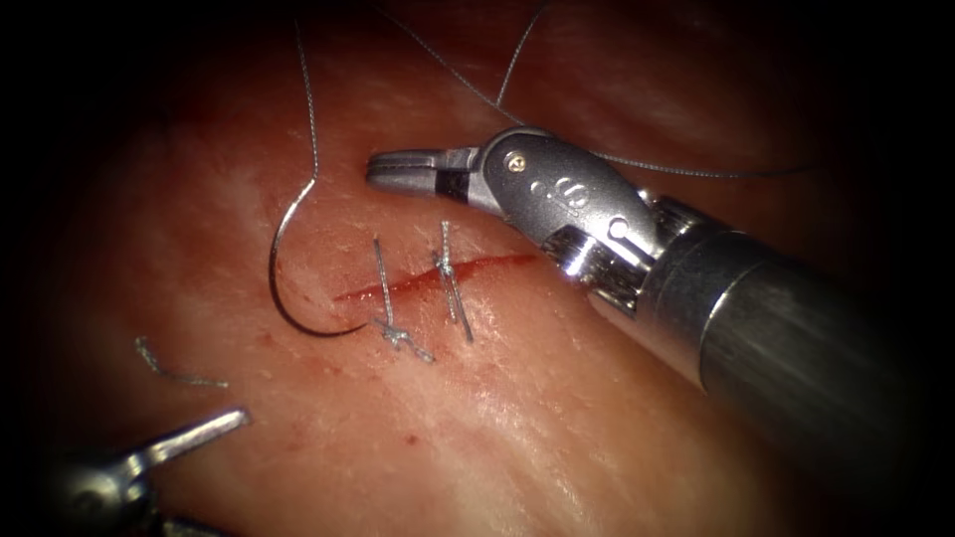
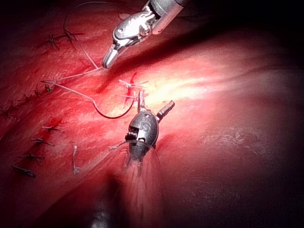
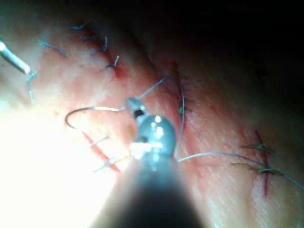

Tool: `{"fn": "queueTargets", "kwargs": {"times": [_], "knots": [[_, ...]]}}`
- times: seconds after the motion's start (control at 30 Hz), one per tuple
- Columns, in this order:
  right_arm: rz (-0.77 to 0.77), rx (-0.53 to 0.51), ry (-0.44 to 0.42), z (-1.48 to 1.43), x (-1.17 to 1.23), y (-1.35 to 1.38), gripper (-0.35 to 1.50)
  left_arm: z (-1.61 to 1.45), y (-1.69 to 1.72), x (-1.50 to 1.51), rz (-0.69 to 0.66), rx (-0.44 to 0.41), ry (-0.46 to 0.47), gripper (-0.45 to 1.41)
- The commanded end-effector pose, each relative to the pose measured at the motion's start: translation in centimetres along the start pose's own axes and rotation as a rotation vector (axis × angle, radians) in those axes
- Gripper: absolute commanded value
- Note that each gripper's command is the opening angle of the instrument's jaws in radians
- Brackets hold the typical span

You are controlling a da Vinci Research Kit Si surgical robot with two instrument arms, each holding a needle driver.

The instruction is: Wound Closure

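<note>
- Tissue [image 1: 517,418] fills the frame, its cut [image 1: 438,278] at centre crossed by two tied stitches [image 1: 453,283].
- Curved needle [image 1: 288,288] lies free left of the cut (thread [image 1: 310,109] trailing upward).
- Right gripper [image 1: 383,169], above the cut, pressed together, holding nothing.
- Left gripper [image 1: 214,428], lower left, spread, empty.

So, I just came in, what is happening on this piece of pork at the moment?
Two needle drivers work over the pale pink tissue with a short red cut that already carries two grey knotted stitches. The thin curved steel needle lies free by the cut's left end, its grey thread running upward; whether its tip is in the tissue is unclear. The right arm's tool hovers above the cut, jaws shut, holding nothing. The left arm's tool holds nothing either.
</note>
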Motion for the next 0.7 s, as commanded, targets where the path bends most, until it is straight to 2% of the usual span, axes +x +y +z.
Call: {"fn": "queueTargets", "kwargs": {"times": [0.03,0.27,0.5,0.57,0.6,0.7], "knots": [[-0.002,-0.009,0.001,-0.03,-0.01,0.03,-0.03,0.13,-0.06,-0.09,-0.002,0.009,-0.022,0.52],[-0.006,-0.019,0.022,-0.21,0.02,-0.15,0.14,0.54,-0.39,-0.45,-0.024,0.007,-0.192,0.61],[-0.007,-0.038,0.036,-0.37,0.04,-0.28,0.22,0.72,-0.56,-0.61,-0.013,-0.011,-0.275,0.62],[-0.008,-0.047,0.040,-0.43,0.02,-0.33,0.22,0.75,-0.60,-0.64,-0.011,-0.015,-0.290,0.59],[-0.009,-0.056,0.034,-0.47,0.00,-0.37,0.24,0.77,-0.63,-0.68,-0.010,-0.030,-0.298,0.49],[-0.012,-0.064,0.027,-0.52,-0.04,-0.41,0.27,0.81,-0.66,-0.73,-0.007,-0.053,-0.318,0.44]]}}
